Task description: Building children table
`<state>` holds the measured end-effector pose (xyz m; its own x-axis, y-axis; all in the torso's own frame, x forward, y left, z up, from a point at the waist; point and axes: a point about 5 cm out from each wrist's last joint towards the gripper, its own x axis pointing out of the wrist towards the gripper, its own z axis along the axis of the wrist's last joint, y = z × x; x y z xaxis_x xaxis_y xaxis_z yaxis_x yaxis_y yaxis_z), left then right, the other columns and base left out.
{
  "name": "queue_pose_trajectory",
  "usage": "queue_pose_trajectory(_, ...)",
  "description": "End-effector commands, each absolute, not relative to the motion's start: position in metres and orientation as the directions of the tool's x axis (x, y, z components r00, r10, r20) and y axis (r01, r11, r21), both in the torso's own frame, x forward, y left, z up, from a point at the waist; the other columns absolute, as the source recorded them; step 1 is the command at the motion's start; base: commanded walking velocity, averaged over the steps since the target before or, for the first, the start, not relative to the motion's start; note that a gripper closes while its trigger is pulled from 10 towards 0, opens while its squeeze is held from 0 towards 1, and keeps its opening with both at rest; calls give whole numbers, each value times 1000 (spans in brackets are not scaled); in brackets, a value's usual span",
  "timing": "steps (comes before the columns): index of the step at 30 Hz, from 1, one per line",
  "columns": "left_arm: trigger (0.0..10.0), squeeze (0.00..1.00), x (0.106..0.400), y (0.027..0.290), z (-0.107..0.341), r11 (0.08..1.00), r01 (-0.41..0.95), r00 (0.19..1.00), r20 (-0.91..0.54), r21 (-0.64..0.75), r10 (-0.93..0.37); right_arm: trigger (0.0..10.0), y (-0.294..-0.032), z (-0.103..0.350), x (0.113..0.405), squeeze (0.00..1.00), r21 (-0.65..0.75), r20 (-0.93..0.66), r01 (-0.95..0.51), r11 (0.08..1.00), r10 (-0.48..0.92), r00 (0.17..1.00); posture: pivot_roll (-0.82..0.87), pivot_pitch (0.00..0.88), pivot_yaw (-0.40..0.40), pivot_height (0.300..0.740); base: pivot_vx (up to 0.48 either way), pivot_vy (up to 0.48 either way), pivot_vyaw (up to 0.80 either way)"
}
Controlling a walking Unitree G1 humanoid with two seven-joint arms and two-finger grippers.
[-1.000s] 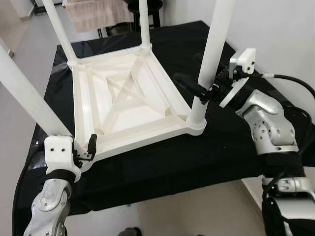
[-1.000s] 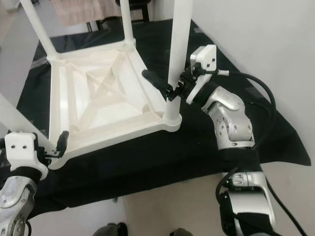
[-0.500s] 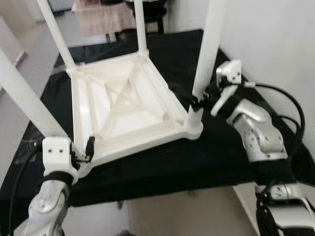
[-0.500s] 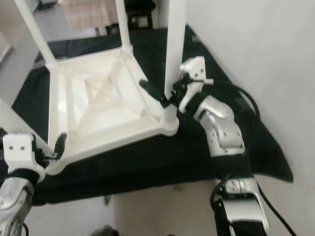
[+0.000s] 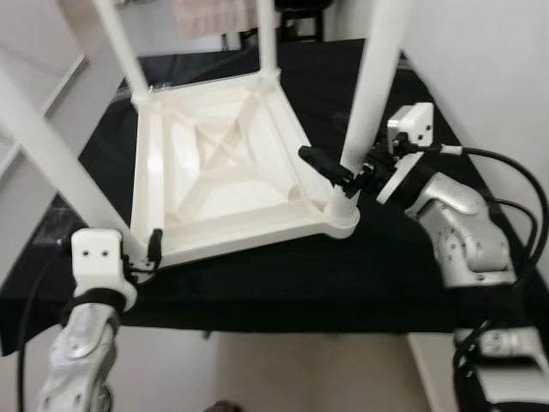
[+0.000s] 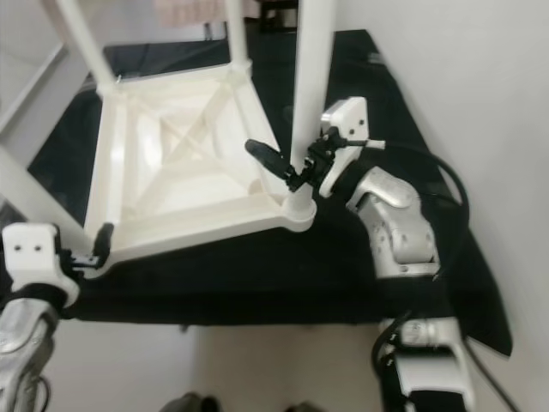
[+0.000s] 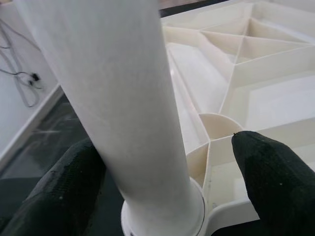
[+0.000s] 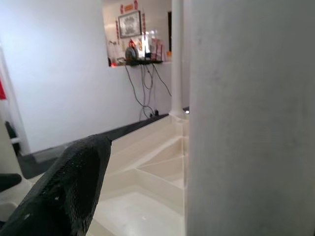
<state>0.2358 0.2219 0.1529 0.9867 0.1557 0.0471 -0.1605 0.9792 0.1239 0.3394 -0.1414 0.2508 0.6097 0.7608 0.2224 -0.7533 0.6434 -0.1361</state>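
White kids' table [image 5: 225,176] lies upside down on the black-draped bench [image 5: 283,283], four legs up. Left gripper [image 7: 162,182] sits at the near-left corner: wrist view shows its jaws apart, straddling the near-left leg [image 7: 115,103] just above the socket, one finger [image 7: 69,189] touching the leg, the other [image 7: 275,182] off it over the ribbed underside. Head views don't resolve that gap; they just show the gripper at the corner. Right gripper [image 5: 343,174] is at the near-right leg [image 5: 369,94], low, just above its socket; head view shows one finger [image 6: 268,159] on the inner side, the rest hidden behind the leg, so can't tell if it's clamped. Right wrist view adds the leg hard against the camera plus a far leg [image 8: 177,56]. Versus 0.5 s ago: camera shifted, both grippers hold the same spots.
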Motion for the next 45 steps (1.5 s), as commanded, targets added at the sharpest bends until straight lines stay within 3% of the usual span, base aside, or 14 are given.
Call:
queue_pose_trajectory(1, 10000, 0, 237, 209, 156, 988, -89, 995, 62, 125, 82, 10000, -118, 249, 334, 0, -136, 213, -811, 570, 816, 538, 71, 155, 20, 740, 0, 0, 0)
queue_pose_trajectory(5, 10000, 0, 237, 209, 156, 987, -97, 994, 65, 130, 89, 10000, -114, 246, 335, 0, -138, 190, -798, 586, 807, 560, 72, 156, 21, 740, 0, 0, 0)
queue_pose_trajectory(12, 10000, 0, 239, 217, 161, 978, -147, 987, 87, 150, 135, 10000, -94, 238, 321, 0, -130, 170, -830, 542, 837, 520, 74, 154, 23, 740, 0, 0, 0)
queue_pose_trajectory(20, 10000, 0, 241, 222, 165, 973, -180, 981, 103, 146, 166, 10000, -90, 238, 319, 0, -127, 162, -835, 536, 842, 515, 72, 153, 19, 740, 0, 0, 0)
queue_pose_trajectory(36, 10000, 0, 239, 244, 156, 958, -282, 955, 106, 53, 276, 10000, -106, 253, 329, 0, -164, 166, -771, 615, 788, 593, 72, 155, 19, 740, 0, 0, 0)
queue_pose_trajectory(45, 10000, 0, 245, 258, 147, 946, -322, 943, 99, 22, 319, 10000, -118, 304, 330, 0, -244, 233, -717, 653, 757, 610, 58, 145, 10, 740, 0, 0, 0)
